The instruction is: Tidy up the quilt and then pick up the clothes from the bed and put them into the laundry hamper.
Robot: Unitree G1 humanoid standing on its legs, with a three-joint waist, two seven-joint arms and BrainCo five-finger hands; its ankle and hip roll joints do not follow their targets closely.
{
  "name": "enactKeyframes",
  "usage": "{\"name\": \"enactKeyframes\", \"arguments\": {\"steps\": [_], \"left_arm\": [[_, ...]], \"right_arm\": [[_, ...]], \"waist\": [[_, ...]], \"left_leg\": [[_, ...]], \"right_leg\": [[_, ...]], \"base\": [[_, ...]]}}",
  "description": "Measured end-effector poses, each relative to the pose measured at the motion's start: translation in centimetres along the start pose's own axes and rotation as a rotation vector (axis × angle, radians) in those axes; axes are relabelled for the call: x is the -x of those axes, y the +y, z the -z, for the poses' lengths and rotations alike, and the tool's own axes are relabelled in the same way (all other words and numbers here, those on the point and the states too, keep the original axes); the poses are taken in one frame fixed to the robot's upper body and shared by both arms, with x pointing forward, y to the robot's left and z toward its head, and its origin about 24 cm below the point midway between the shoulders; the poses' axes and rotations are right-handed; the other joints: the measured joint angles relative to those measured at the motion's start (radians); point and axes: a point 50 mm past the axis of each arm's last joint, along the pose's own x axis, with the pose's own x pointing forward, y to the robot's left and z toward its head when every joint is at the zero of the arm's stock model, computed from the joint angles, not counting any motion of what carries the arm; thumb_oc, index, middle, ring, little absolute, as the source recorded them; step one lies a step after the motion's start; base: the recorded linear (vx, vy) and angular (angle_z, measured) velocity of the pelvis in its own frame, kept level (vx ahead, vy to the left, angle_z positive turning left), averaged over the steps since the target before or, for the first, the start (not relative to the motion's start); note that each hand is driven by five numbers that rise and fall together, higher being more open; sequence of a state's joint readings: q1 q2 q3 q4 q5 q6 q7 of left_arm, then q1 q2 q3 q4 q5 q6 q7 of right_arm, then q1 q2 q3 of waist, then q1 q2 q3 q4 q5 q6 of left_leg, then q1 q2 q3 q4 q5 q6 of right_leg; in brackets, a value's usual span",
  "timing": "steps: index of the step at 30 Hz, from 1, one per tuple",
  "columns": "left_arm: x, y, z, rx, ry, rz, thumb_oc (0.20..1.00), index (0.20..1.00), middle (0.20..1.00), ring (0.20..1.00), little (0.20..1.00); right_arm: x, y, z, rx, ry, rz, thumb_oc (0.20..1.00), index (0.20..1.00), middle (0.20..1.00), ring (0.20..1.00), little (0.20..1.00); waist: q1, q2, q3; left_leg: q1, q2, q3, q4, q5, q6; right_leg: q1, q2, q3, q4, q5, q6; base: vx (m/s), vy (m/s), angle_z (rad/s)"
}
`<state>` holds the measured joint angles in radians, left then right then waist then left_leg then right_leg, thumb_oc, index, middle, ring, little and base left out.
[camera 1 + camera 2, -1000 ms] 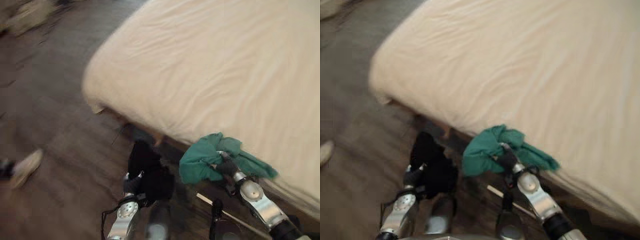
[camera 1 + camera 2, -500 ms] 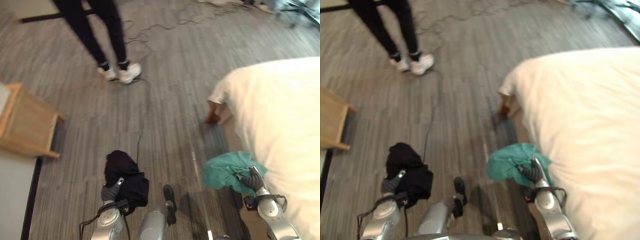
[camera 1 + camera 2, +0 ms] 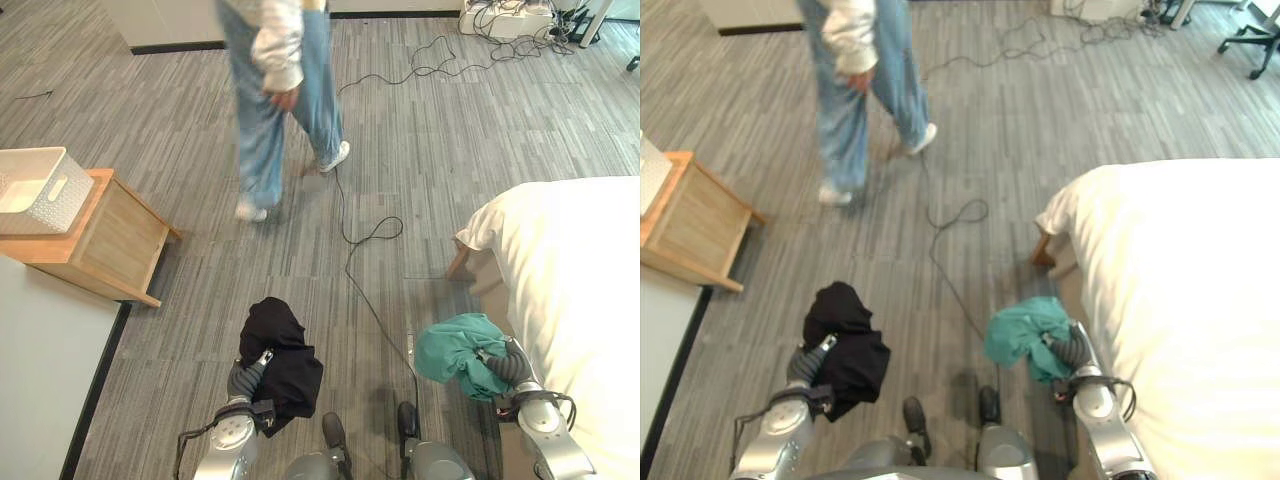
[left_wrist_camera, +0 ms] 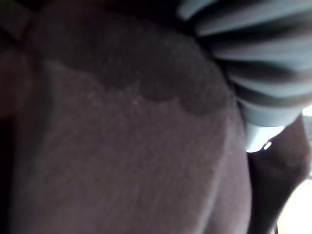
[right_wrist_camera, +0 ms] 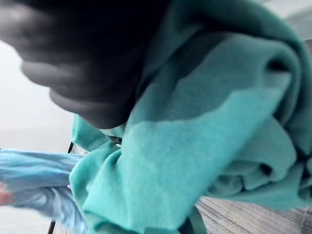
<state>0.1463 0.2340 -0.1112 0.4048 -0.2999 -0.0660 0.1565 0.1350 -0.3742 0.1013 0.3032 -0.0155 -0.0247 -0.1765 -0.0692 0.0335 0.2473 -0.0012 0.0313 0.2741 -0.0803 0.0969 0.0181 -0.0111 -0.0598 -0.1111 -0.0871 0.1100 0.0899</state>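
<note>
**Cloth, wood and plastic**

The black garment [image 3: 282, 352] is matt, soft cloth, bunched over the left hand's fingers. The teal garment [image 5: 204, 126] looks fleecy and matt, draped past the right hand's fingers. The bed sheet [image 3: 580, 280] is smooth pale cloth. The side table [image 3: 95, 240] is light wood; the basket [image 3: 35, 185] white plastic. The floor [image 3: 200, 330] is streaked grey plank.

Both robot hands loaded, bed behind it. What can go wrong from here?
1. A person walks across the floor ahead; collision risk.
2. A cable trails toward the robot; it may snag.
3. The black garment in the left robot hand and the teal garment in the right robot hand hang loose and might slip.
</note>
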Motion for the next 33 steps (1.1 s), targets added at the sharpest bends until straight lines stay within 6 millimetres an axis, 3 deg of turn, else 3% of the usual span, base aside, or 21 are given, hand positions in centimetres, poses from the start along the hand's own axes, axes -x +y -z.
{"name": "enactKeyframes", "arguments": {"steps": [2, 4, 9, 12, 14, 16, 17, 20, 21, 24, 25, 26, 27, 29, 30, 31, 32, 33], "left_arm": [[-1.8, -0.8, 2.0, -0.009, 0.139, -0.036, 0.200, 0.200, 0.200, 0.200, 0.200], [-1.7, -0.9, 3.2, -0.033, 0.203, -0.044, 0.200, 0.200, 0.200, 0.200, 0.200], [-0.4, 0.0, 4.7, -0.008, 0.258, -0.065, 0.200, 0.200, 0.200, 0.200, 0.200], [-1.2, -0.1, 3.3, -0.019, 0.210, -0.047, 0.200, 0.200, 0.200, 0.200, 0.200], [-1.4, -0.5, 3.3, -0.015, 0.215, -0.038, 0.200, 0.200, 0.200, 0.200, 0.200], [-1.5, -0.7, 3.1, -0.014, 0.207, -0.030, 0.200, 0.200, 0.200, 0.200, 0.200], [-1.7, -1.0, 2.7, -0.009, 0.194, -0.023, 0.200, 0.200, 0.200, 0.200, 0.200], [-2.0, -1.5, 2.3, 0.002, 0.182, -0.012, 0.200, 0.200, 0.200, 0.200, 0.200], [-2.0, -1.7, 2.3, 0.006, 0.185, -0.005, 0.200, 0.200, 0.200, 0.200, 0.200], [-1.7, -1.3, 2.9, 0.013, 0.207, -0.014, 0.200, 0.200, 0.200, 0.200, 0.200], [-1.5, -1.0, 3.3, 0.017, 0.225, -0.025, 0.200, 0.200, 0.200, 0.200, 0.200], [-1.4, -0.5, 3.7, 0.023, 0.242, -0.041, 0.200, 0.200, 0.200, 0.200, 0.200], [-1.1, 0.2, 4.2, 0.028, 0.265, -0.065, 0.200, 0.200, 0.200, 0.200, 0.200], [-1.1, 1.1, 4.2, 0.019, 0.270, -0.083, 0.200, 0.200, 0.200, 0.200, 0.200], [-1.4, 1.2, 3.7, 0.011, 0.253, -0.084, 0.200, 0.200, 0.200, 0.200, 0.200], [-1.6, 1.3, 3.4, 0.005, 0.246, -0.088, 0.200, 0.200, 0.200, 0.200, 0.200], [-2.6, 0.5, 2.1, 0.005, 0.218, -0.083, 0.200, 0.200, 0.200, 0.200, 0.200], [-2.9, 0.1, 1.5, 0.009, 0.193, -0.081, 0.200, 0.200, 0.200, 0.200, 0.200]], "right_arm": [[-0.3, 0.8, 4.2, 0.030, 0.226, -0.006, 0.200, 0.200, 0.200, 0.200, 0.200], [0.4, 1.7, 6.4, 0.046, 0.347, -0.039, 0.200, 0.200, 0.200, 0.200, 0.200], [-0.1, 2.7, 5.2, 0.022, 0.302, -0.078, 0.200, 0.200, 0.200, 0.200, 0.200], [-0.9, 2.6, 3.9, -0.014, 0.257, -0.068, 0.200, 0.200, 0.200, 0.200, 0.200], [-1.8, 2.4, 2.6, -0.019, 0.216, -0.062, 0.200, 0.200, 0.200, 0.200, 0.200], [-2.0, 2.3, 2.2, -0.019, 0.200, -0.061, 0.200, 0.200, 0.200, 0.200, 0.200], [-2.2, 2.0, 1.8, -0.012, 0.180, -0.060, 0.200, 0.200, 0.200, 0.200, 0.200], [-2.5, 1.3, 1.5, 0.006, 0.171, -0.063, 0.200, 0.200, 0.200, 0.200, 0.200], [-2.5, 1.1, 1.6, 0.016, 0.175, -0.061, 0.200, 0.200, 0.200, 0.200, 0.200], [-2.2, 1.1, 2.2, 0.027, 0.192, -0.064, 0.200, 0.200, 0.200, 0.200, 0.200], [-2.0, 1.2, 2.5, 0.049, 0.200, -0.070, 0.200, 0.200, 0.200, 0.200, 0.200], [-1.9, 1.7, 2.8, 0.050, 0.215, -0.080, 0.200, 0.200, 0.200, 0.200, 0.200], [-1.7, 2.5, 3.1, 0.065, 0.228, -0.113, 0.200, 0.200, 0.200, 0.200, 0.200], [-1.3, 3.5, 3.2, 0.082, 0.223, -0.150, 0.200, 0.200, 0.200, 0.200, 0.200], [-0.9, 3.8, 3.6, 0.071, 0.235, -0.157, 0.200, 0.200, 0.200, 0.200, 0.200], [-1.1, 3.9, 3.3, 0.061, 0.228, -0.157, 0.200, 0.200, 0.200, 0.200, 0.200], [-1.6, 3.5, 2.3, 0.030, 0.193, -0.138, 0.200, 0.200, 0.200, 0.200, 0.200], [-1.5, 3.5, 2.3, 0.038, 0.187, -0.149, 0.200, 0.200, 0.200, 0.200, 0.200]], "waist": [[0.045, -0.005, -0.004], [0.086, -0.017, -0.009], [0.113, -0.015, -0.009], [0.161, -0.043, 0.010], [0.149, -0.049, 0.022], [0.156, -0.034, 0.020], [0.157, -0.032, 0.020], [0.164, -0.025, 0.022], [0.179, -0.021, 0.024], [0.209, -0.015, 0.019], [0.236, -0.013, 0.007], [0.245, -0.039, 0.003], [0.272, -0.071, -0.003], [0.269, -0.099, -0.015], [0.261, -0.110, -0.022], [0.255, -0.104, -0.011], [0.180, -0.031, 0.028], [0.171, -0.010, 0.033]], "left_leg": [[0.052, -0.002, -0.044, 0.000, 0.000, 0.000], [0.049, 0.006, -0.063, 0.000, -0.012, -0.024], [0.030, 0.023, -0.067, 0.013, -0.009, -0.047], [-0.084, 0.016, -0.126, 0.249, -0.014, -0.076], [-0.181, 0.019, -0.118, 0.437, -0.023, -0.098], [-0.197, 0.032, -0.118, 0.423, -0.030, -0.107], [-0.204, 0.027, -0.123, 0.312, -0.031, -0.109], [-0.221, 0.019, -0.087, 0.141, -0.010, -0.104], [-0.227, 0.037, 0.018, 0.068, 0.013, -0.105], [-0.223, 0.063, 0.106, 0.036, 0.038, -0.101], [-0.217, 0.073, 0.097, 0.052, 0.023, -0.098], [-0.211, 0.057, 0.101, 0.075, 0.043, -0.062], [-0.192, 0.035, 0.129, 0.088, 0.002, 0.005], [-0.152, -0.010, 0.124, 0.104, -0.025, 0.061], [-0.125, -0.040, 0.086, 0.110, -0.069, 0.078], [-0.099, -0.054, 0.056, 0.104, -0.085, 0.088], [-0.046, -0.026, -0.055, 0.085, -0.083, 0.095], [-0.010, -0.017, -0.094, 0.056, -0.079, 0.093]], "right_leg": [[0.056, 0.004, -0.012, 0.000, -0.005, -0.011], [0.059, 0.010, -0.032, 0.000, -0.025, -0.031], [0.049, 0.025, -0.044, 0.000, -0.037, -0.048], [0.049, -0.014, -0.049, 0.000, -0.045, -0.079], [0.070, -0.034, -0.058, 0.000, -0.055, -0.103], [0.078, -0.033, -0.057, 0.000, -0.059, -0.107], [0.070, -0.040, -0.050, 0.000, -0.066, -0.113], [0.070, -0.049, -0.050, 0.002, -0.080, -0.101], [0.089, -0.047, -0.054, 0.000, -0.101, -0.084], [0.151, -0.049, -0.060, 0.000, -0.156, -0.046], [0.178, -0.053, -0.045, 0.000, -0.192, -0.022], [0.194, -0.081, -0.037, 0.006, -0.211, -0.003], [0.156, -0.108, -0.026, 0.143, -0.253, 0.036], [0.062, -0.149, -0.012, 0.553, -0.290, 0.115], [0.004, -0.159, 0.005, 0.731, -0.248, 0.156], [-0.051, -0.150, 0.020, 0.888, -0.167, 0.159], [-0.093, -0.052, -0.028, 0.999, -0.266, 0.030], [-0.135, -0.024, -0.057, 0.973, -0.296, 0.015]], "base": [[0.05, -0.071, 0.23], [0.15, -0.182, 0.25], [0.08, -0.131, 0.06], [0.16, -0.074, -0.10], [0.35, -0.051, -0.11], [0.39, -0.004, -0.04], [0.45, 0.037, -0.04], [0.51, 0.048, 0.03], [0.49, 0.041, -0.03], [0.65, 0.092, -0.14], [0.61, 0.142, -0.31], [0.57, 0.153, -0.59], [0.36, 0.123, -0.38], [0.76, 0.176, 0.11], [0.93, 0.176, 0.32], [0.81, 0.067, 1.24], [0.49, -0.033, 1.31], [0.81, -0.129, 1.37]]}}
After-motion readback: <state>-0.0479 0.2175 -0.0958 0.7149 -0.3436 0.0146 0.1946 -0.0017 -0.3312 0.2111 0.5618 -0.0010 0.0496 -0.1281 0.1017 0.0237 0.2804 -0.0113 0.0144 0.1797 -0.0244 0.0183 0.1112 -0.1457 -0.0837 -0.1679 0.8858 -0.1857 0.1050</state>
